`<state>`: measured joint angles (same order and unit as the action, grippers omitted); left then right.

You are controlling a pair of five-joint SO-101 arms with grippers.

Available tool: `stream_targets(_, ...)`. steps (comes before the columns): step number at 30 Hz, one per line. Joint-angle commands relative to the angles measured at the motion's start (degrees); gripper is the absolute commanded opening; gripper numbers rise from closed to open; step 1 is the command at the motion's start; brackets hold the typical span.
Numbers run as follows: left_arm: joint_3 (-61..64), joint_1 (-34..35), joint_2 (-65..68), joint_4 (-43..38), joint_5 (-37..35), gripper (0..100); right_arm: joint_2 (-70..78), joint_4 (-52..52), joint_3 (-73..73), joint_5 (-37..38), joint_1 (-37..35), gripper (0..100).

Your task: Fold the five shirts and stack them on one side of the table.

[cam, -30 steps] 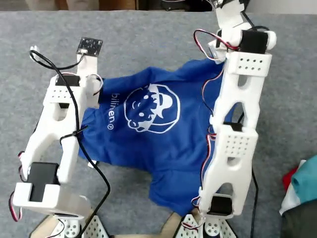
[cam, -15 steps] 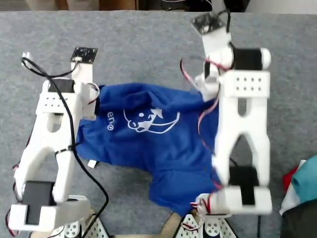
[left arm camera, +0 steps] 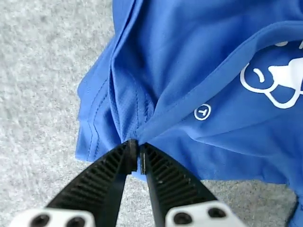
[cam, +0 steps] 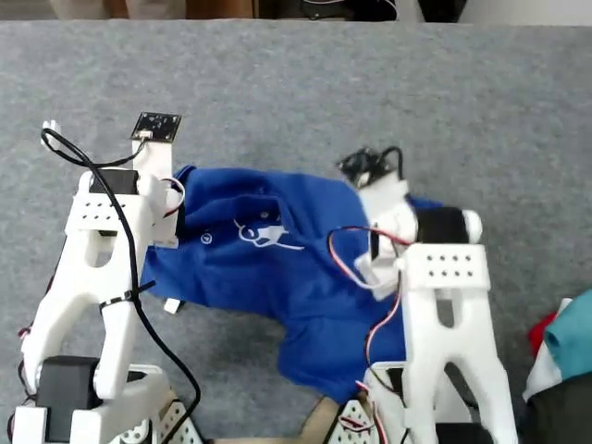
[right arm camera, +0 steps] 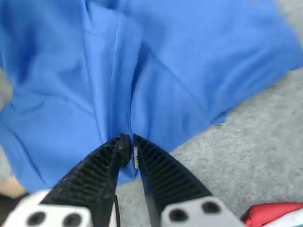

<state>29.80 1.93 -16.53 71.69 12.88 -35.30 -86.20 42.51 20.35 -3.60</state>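
Your grey bench (cam: pixel 277 74) carries one blue shirt (cam: pixel 287 277), which lies crumpled near the middle with its far part bunched over itself. Your left arm (cam: pixel 102 259) stands at the shirt's left edge, and your right arm (cam: pixel 444 305) stands over its right part. A heap of other clothes (cam: pixel 562 347) (teal, red and dark pieces) sits at the bench's right edge, well apart from the blue shirt. Your left hand (left arm camera: pixel 136 150) is closed tight on a pinch of blue cloth beside a hemmed edge, its jaws almost meeting. Your right hand (right arm camera: pixel 128 143) is clamped the same way on a fold of that shirt. The white print (cam: pixel 264 233) is half hidden in the folds.
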Motion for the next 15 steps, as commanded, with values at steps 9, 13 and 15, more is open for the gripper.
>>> stream_targets(9,4.31,-0.44,-2.86,-0.35,5.27,2,-13.32,0.79,12.62,22.07,0.22,0.6)
stream_targets(13,7.21,-0.18,-2.95,-0.44,8.09,2,-22.55,0.35,18.07,28.92,0.22,0.6)
stream_targets(15,7.74,0.70,-2.95,-0.97,9.23,2,-27.56,0.26,20.97,31.91,0.22,0.6)
